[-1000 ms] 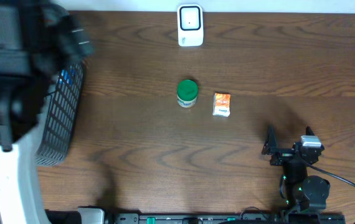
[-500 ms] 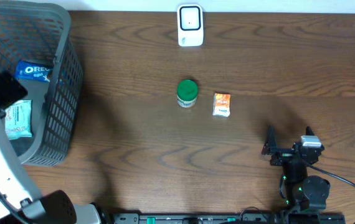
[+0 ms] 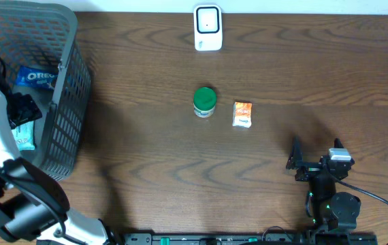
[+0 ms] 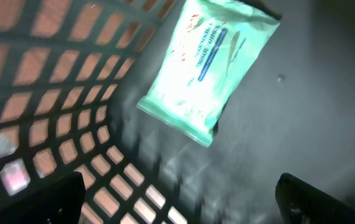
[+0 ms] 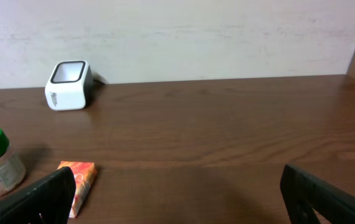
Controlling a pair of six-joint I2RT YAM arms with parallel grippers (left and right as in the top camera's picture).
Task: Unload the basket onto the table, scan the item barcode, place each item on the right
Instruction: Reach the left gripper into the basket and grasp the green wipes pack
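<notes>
Left arm is swinging down into the basket, having been a blur above it a moment earlier; nothing else on the table is shifting, and the right arm is sitting parked at the near right edge as before.

The job is looking barely begun. Nothing is being held and nothing is being shown to the scanner, which is standing at the far edge, well apart from the basket. Picking, carrying and presenting the barcode are all left to do.

The likely target is the pack, judging by where the wrist camera is aiming. It is lying flat on the basket floor beside the mesh wall, near an Oreo pack. It is a pale green, soft, glossy pouch with blue print; no barcode is showing on the upper face, so it is probably underneath.

The left fingers are hanging spread wide above the pack, not touching it. The right fingers are also spread and empty, facing bare table, with a jar and a sachet off to the left.
</notes>
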